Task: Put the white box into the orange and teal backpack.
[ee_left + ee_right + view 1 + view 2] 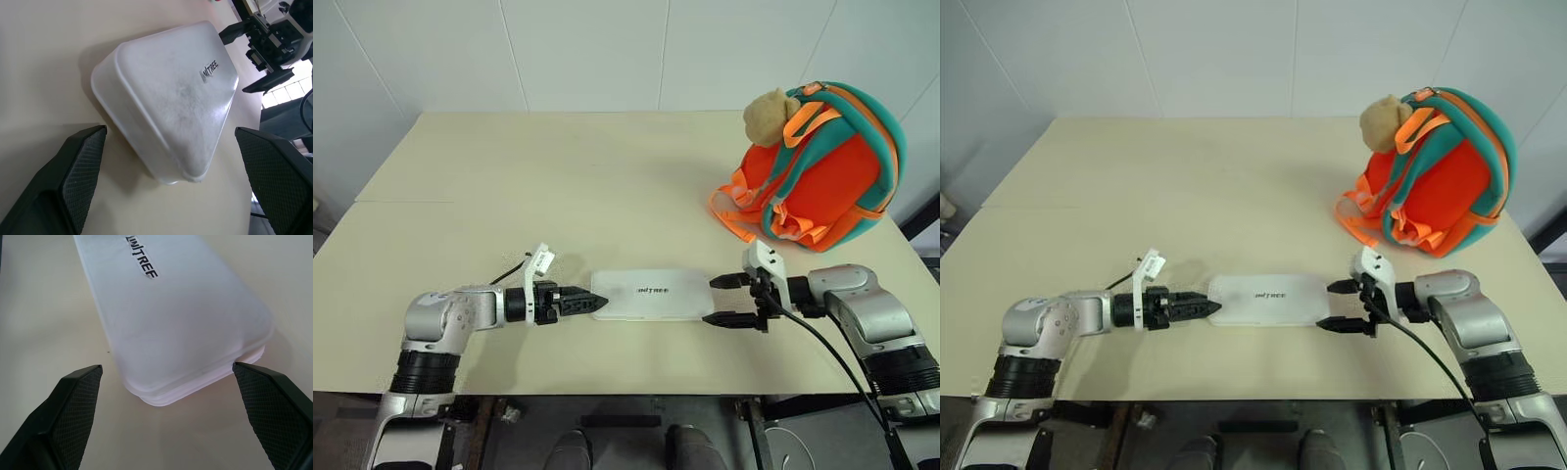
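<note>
Left eye view puts the white box [653, 295] nearest, lying flat on the tabletop [558, 186] close to the front edge, with one hand at each of its short ends. Its long axis runs side to side across the tabletop, roughly parallel to that front edge, lid up, and the small dark lettering on the lid reads along the same line. The left hand [588, 303] points at the box's left end, its tips at or just short of the rim; in the left wrist view its two fingers [78, 169] stand wide apart with one corner of the box between them and a clear gap on either side, so it has hold of nothing. The right hand [729, 300] faces the opposite end, fingers [73, 406] likewise spread wide, one on each side of the box's end and neither touching it, so it too is empty. Farther back on the right, well apart from the box, the orange and teal backpack [832, 171] stands upright with its straps toward the camera and a tan plush toy [766, 116] at its top; whether it is unzipped cannot be told. By my reading the task is at its very start: the box is not yet gripped, and lifting it, carrying it over and putting it inside the backpack are all left to do.
</note>
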Motion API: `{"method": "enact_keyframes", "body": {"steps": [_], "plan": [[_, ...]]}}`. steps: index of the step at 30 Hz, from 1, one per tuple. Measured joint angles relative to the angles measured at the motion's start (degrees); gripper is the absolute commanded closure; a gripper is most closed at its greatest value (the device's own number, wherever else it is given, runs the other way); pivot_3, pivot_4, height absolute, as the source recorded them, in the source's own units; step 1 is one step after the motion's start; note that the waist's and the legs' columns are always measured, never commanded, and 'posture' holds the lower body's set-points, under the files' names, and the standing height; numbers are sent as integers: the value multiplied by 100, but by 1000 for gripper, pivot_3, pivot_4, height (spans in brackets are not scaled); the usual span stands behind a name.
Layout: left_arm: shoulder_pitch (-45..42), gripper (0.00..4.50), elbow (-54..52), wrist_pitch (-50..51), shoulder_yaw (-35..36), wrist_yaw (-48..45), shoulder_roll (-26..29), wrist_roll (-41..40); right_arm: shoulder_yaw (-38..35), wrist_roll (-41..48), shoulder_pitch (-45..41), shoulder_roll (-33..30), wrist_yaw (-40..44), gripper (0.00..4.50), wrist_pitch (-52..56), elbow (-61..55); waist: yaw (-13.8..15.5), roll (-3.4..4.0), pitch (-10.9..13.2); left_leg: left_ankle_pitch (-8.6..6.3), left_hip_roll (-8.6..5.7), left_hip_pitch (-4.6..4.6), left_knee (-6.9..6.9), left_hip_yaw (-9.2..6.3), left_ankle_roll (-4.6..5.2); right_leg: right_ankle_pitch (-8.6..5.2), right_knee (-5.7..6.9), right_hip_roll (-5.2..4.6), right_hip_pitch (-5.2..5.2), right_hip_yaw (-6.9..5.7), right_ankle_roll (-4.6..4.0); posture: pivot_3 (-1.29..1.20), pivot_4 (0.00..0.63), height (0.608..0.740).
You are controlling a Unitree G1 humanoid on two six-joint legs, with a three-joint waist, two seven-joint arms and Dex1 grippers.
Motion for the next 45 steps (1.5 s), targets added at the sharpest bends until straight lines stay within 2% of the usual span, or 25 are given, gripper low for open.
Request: {"method": "enact_keyframes", "body": {"steps": [4, 9, 13, 26, 34, 38, 45], "plan": [[-101, 7, 26, 213, 20, 70, -191, -48, 0, 4, -7, 117, -51, 0, 7, -50, 28, 0, 0, -2, 0, -2, -3, 0, 1, 3, -2, 0, 0, 0, 8, 0, 150, 740], [-197, 7, 59, 953, 101, 172, -576, -382, 16, -1, -156, 388, -164, 0, -33, -43, 29, 0, 0, -9, -1, -9, -4, 0, 4, 14, -13, 0, -2, 0, 29, 0, 150, 740], [-181, 7, 47, 1315, 109, 122, -555, -564, 12, -4, -148, 470, -270, 0, -60, -44, 6, 0, 0, -13, 0, -9, -12, 1, 1, 14, -14, 0, -8, 0, 29, 0, 150, 740], [-172, 7, 246, 1268, 521, 533, -814, -630, -22, -29, 238, 351, -387, 0, -242, -48, 3, -1, 0, -12, 0, -5, -9, 5, 1, 11, -18, 0, -4, 1, 31, 0, 150, 740], [-165, 7, 259, 1217, 761, 938, -1045, -630, -26, 52, 382, 304, -401, 0, -222, -199, -2, -1, 0, 6, 0, -6, 18, 9, 4, 18, -37, 0, 7, 3, -44, 0, 150, 740], [-181, 7, 290, 1192, 918, 1244, -1268, -629, -34, 137, 467, 283, -396, 0, -176, -381, -4, -3, -1, 5, 0, -5, 55, 11, 5, 34, -49, 0, 24, 3, -50, 0, 150, 740], [-179, 7, 307, 1168, 1160, 1620, -1501, -629, -98, 205, 595, 200, -415, 0, 28, -587, -36, -10, -5, -10, -1, 4, 70, 12, -1, 104, -157, 2, 66, 1, -49, 0, 150, 740]]}}
